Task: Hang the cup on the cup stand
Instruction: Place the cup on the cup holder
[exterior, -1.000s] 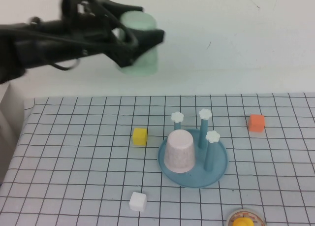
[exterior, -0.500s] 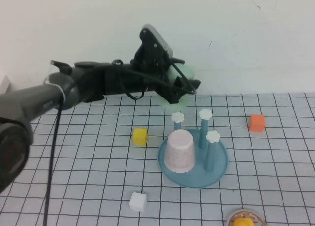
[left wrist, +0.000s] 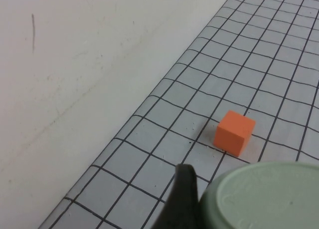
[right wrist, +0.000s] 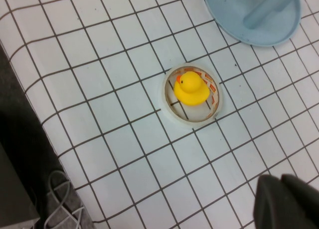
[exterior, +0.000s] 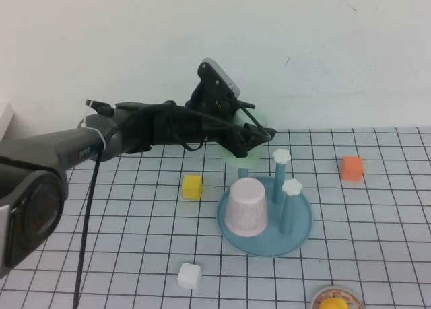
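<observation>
My left gripper is wide open around the mint-green cup and holds it tilted, just above the back left of the cup stand. The cup hides the stand's back-left peg. Two other blue pegs with white flower caps stand free. In the left wrist view the cup's flat bottom fills the corner beside one dark finger. My right gripper is shut and empty, well above the table's front edge, out of the high view.
A pink speckled cup sits upside down on the stand. A yellow cube, a white cube and an orange cube lie around it. A yellow duck in a tape ring lies near the front edge. The wall is close behind.
My left arm has come down and to the right with the cup, from high against the wall to just over the stand's back-left peg, which is now covered.
</observation>
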Robot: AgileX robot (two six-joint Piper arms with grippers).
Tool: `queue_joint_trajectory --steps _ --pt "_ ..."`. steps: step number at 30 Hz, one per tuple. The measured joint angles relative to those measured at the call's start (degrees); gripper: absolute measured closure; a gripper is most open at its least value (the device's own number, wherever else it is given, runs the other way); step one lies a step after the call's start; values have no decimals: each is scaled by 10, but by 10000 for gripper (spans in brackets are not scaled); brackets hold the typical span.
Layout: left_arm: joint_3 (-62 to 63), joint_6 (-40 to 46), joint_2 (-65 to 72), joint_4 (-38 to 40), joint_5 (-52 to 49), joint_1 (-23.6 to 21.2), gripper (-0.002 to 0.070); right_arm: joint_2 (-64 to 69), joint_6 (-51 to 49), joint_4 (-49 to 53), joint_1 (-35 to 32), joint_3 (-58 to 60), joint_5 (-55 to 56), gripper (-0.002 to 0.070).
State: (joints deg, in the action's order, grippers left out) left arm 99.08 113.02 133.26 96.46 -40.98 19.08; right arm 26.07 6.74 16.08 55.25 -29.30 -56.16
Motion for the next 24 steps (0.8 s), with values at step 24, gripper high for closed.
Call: queue_joint_trajectory --steps 24 --pt "3 60 29 2 5 0 12 0 0 -8 0 0 -1 675"
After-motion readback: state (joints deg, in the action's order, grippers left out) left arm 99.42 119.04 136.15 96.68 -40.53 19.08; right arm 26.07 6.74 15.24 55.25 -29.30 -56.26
